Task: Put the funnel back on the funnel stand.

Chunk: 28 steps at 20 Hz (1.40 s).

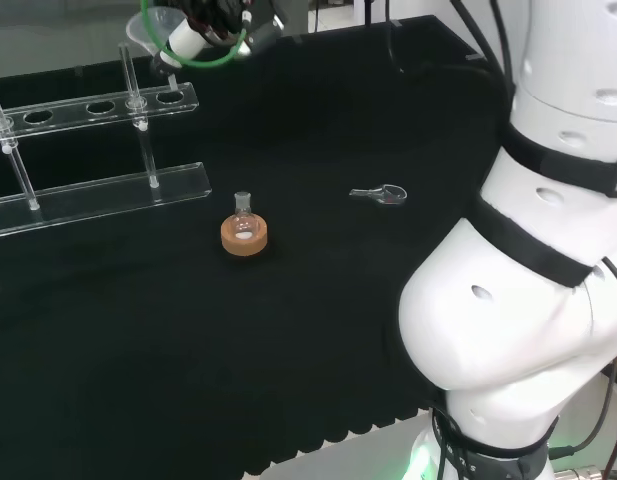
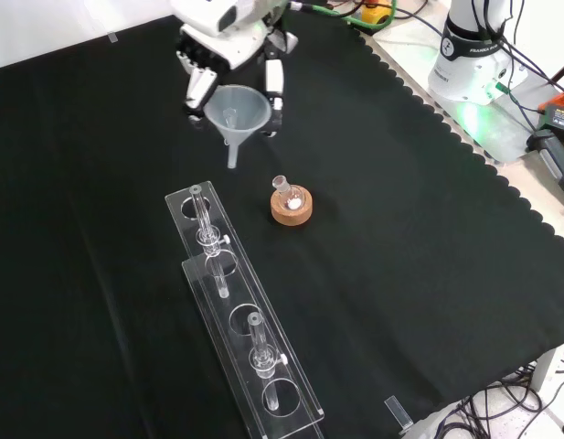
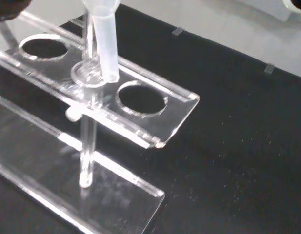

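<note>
Hand [image 2: 228, 57] at 12 o'clock in front view, fingers curled round the clear funnel [image 2: 237, 108], partly cut off by the frame top. Funnel held in air, spout down, near the end of the funnel stand [image 2: 247, 322]. Flask on cork ring [image 2: 292, 206] at 3 o'clock of the stand's end, its glass faint.

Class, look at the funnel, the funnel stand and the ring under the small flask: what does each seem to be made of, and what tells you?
Funnel: translucent whitish plastic, probably; it looks cloudy, matte. Funnel stand: clear acrylic or glass, glossy; the cloth shows through and its edges glint. Ring: cork, judging by its tan, dull look.
</note>
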Each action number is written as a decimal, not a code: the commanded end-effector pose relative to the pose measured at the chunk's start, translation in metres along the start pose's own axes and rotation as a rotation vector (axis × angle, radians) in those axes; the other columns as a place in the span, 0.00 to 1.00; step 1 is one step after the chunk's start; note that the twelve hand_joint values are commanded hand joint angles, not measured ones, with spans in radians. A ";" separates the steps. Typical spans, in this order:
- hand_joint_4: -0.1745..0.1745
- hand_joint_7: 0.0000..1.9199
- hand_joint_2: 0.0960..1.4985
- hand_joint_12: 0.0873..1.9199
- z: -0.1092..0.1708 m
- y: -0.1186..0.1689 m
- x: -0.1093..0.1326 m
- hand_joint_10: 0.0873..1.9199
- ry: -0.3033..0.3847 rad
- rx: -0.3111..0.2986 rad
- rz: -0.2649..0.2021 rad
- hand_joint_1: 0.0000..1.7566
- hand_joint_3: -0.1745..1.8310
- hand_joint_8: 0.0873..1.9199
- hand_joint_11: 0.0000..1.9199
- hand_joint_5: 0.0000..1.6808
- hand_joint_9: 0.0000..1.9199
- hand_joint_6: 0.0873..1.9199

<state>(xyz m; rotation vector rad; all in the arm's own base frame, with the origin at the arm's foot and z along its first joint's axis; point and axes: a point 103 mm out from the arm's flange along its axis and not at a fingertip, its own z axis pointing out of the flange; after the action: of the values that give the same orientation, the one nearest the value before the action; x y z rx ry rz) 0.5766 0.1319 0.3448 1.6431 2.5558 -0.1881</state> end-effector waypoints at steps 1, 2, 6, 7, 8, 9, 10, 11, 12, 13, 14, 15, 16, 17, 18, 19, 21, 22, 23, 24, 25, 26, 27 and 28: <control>0.00 0.65 0.47 0.18 0.014 0.043 -0.009 0.14 0.042 0.022 -0.049 0.49 0.14 0.63 1.00 0.56 0.99 0.66; 0.00 0.65 0.46 0.18 0.016 0.044 -0.011 0.14 0.046 0.023 -0.052 0.49 0.14 0.63 1.00 0.56 0.99 0.66; 0.00 0.65 0.46 0.18 0.029 0.050 -0.017 0.14 0.068 0.039 -0.051 0.49 0.14 0.63 1.00 0.56 0.99 0.65; 0.00 0.65 0.46 0.18 0.031 0.051 -0.017 0.14 0.071 0.043 -0.053 0.49 0.14 0.63 1.00 0.56 0.99 0.65; 0.00 0.65 0.46 0.18 0.034 0.052 -0.016 0.14 0.073 0.050 -0.054 0.49 0.14 0.63 1.00 0.56 0.99 0.65; 0.00 0.65 0.46 0.18 0.037 0.053 -0.016 0.14 0.075 0.055 -0.056 0.49 0.14 0.63 1.00 0.56 0.99 0.65; 0.00 0.65 0.46 0.18 0.041 0.055 -0.017 0.14 0.079 0.061 -0.055 0.49 0.14 0.63 1.00 0.56 0.99 0.65; 0.00 0.65 0.46 0.18 0.043 0.056 -0.017 0.14 0.082 0.064 -0.053 0.49 0.14 0.63 1.00 0.56 0.99 0.65; 0.00 0.65 0.46 0.18 0.044 0.058 -0.017 0.14 0.086 0.067 -0.053 0.49 0.14 0.63 1.00 0.56 0.99 0.65; 0.00 0.65 0.46 0.18 0.047 0.060 -0.017 0.14 0.095 0.070 -0.053 0.49 0.14 0.63 1.00 0.56 0.99 0.65; 0.00 0.65 0.46 0.18 0.049 0.063 -0.018 0.14 0.101 0.073 -0.053 0.49 0.14 0.63 1.00 0.56 0.99 0.65; 0.00 0.65 0.46 0.18 0.051 0.064 -0.018 0.14 0.105 0.074 -0.053 0.49 0.14 0.63 1.00 0.56 0.99 0.65; 0.00 0.65 0.46 0.18 0.054 0.068 -0.019 0.14 0.111 0.080 -0.054 0.49 0.14 0.63 1.00 0.56 0.99 0.65; 0.00 0.65 0.46 0.18 0.057 0.071 -0.020 0.14 0.112 0.084 -0.053 0.49 0.14 0.63 1.00 0.56 0.99 0.65; 0.00 0.65 0.46 0.18 0.058 0.073 -0.021 0.14 0.114 0.086 -0.053 0.49 0.14 0.63 1.00 0.56 0.99 0.65; 0.00 0.65 0.46 0.18 0.061 0.075 -0.024 0.14 0.120 0.090 -0.051 0.49 0.14 0.63 1.00 0.56 0.99 0.65; 0.00 0.65 0.46 0.18 0.066 0.078 -0.030 0.14 0.125 0.097 -0.047 0.49 0.14 0.63 1.00 0.56 0.99 0.65; 0.00 0.65 0.46 0.18 0.069 0.078 -0.033 0.14 0.128 0.100 -0.042 0.49 0.14 0.63 1.00 0.56 0.99 0.65; 0.00 0.65 0.46 0.18 0.071 0.079 -0.035 0.14 0.130 0.103 -0.039 0.49 0.14 0.63 1.00 0.56 0.99 0.65; 0.00 0.65 0.46 0.18 0.074 0.080 -0.039 0.14 0.132 0.109 -0.033 0.49 0.14 0.63 1.00 0.56 0.99 0.65; 0.00 0.65 0.46 0.18 0.077 0.080 -0.041 0.14 0.132 0.113 -0.028 0.49 0.14 0.63 1.00 0.56 0.99 0.65; 0.00 0.65 0.46 0.18 0.079 0.080 -0.043 0.14 0.133 0.116 -0.025 0.49 0.14 0.63 1.00 0.56 0.99 0.65; 0.00 0.65 0.46 0.18 0.080 0.080 -0.044 0.14 0.134 0.118 -0.024 0.49 0.14 0.63 1.00 0.56 0.99 0.65; 0.00 0.65 0.46 0.18 0.083 0.080 -0.045 0.14 0.134 0.122 -0.021 0.49 0.14 0.63 1.00 0.56 0.99 0.65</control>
<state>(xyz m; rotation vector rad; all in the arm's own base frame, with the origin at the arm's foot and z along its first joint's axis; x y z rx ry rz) 0.6681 0.1193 0.2721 1.7048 2.7116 -0.2318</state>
